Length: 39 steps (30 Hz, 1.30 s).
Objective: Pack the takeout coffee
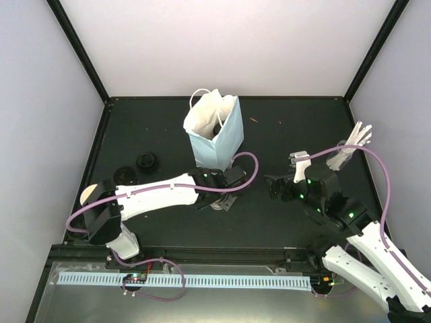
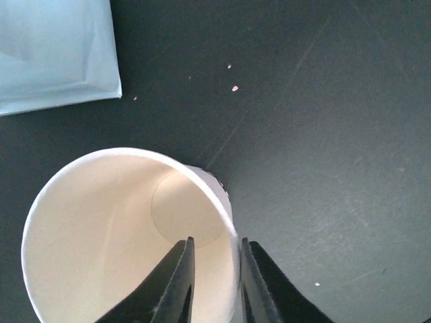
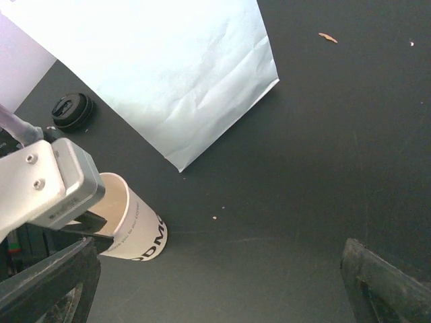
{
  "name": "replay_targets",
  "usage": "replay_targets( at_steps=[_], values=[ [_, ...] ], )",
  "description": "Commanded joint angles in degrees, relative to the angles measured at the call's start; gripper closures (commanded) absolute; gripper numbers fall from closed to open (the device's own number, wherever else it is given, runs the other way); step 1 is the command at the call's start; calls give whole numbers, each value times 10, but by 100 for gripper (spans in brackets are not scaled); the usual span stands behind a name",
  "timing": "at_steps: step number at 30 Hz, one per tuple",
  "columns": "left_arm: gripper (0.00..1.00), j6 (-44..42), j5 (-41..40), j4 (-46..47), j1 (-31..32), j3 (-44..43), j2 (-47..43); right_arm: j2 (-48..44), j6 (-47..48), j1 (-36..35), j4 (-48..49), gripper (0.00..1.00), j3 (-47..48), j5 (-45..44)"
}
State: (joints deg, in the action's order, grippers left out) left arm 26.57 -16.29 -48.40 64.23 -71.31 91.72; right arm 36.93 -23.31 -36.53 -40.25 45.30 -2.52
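Top view: the left gripper (image 1: 216, 190) is being held mid-tabletop, just nearside of the light-blue paper bag (image 1: 214, 131). Left wrist: the wall of an upright, lidless cream paper cup (image 2: 101, 229) is being straddled by barely parted fingers (image 2: 176, 286); whether it is being clamped cannot be told. Right wrist: the right gripper (image 3: 219, 269), gaping and empty, is being held rightward of the cup, farther off.

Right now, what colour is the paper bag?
The paper bag is light blue, clearest in the top external view.

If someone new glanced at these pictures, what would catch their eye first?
Probably the light-blue paper bag standing open at the middle of the dark table. Just in front of it, the left gripper straddles the rim of an uncapped cream cup, one finger inside and one outside, while the right gripper hangs wide open to the right.
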Motion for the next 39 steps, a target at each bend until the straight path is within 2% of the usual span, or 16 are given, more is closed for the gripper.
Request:
replay_targets(
  at_steps=[1,6,8,10,13,15,20,24,26,31,39],
  values=[
    [71,4,1,-3,3,-31,-7,-2,-3,2,-2,0,15,-8],
    [22,6,-6,-49,3,-68,-25,-1,-3,3,0,0,15,-6],
    [9,12,-36,-88,2,-90,-47,-1,-3,3,-1,0,17,-6],
    [2,12,-58,-110,-6,-104,-72,-1,-2,3,-1,0,17,-7],
    [1,10,-60,-136,-45,-110,-118,-1,-1,3,-2,0,17,-7],
    [1,4,-51,-132,-103,-87,-155,-2,-2,3,-3,0,15,-7],
    [1,-61,54,-90,-283,4,-246,-6,-1,3,-6,0,14,-7],
    [1,-116,128,-45,-427,52,-259,-11,-1,3,-5,0,13,-3],
    [1,-145,174,-21,-491,71,-243,-11,-1,3,-4,0,13,0],
    [1,-159,181,9,-582,64,-160,-15,2,3,-4,0,12,12],
    [1,-167,143,-53,-610,-78,24,-19,8,2,-8,0,11,13]
  ],
)
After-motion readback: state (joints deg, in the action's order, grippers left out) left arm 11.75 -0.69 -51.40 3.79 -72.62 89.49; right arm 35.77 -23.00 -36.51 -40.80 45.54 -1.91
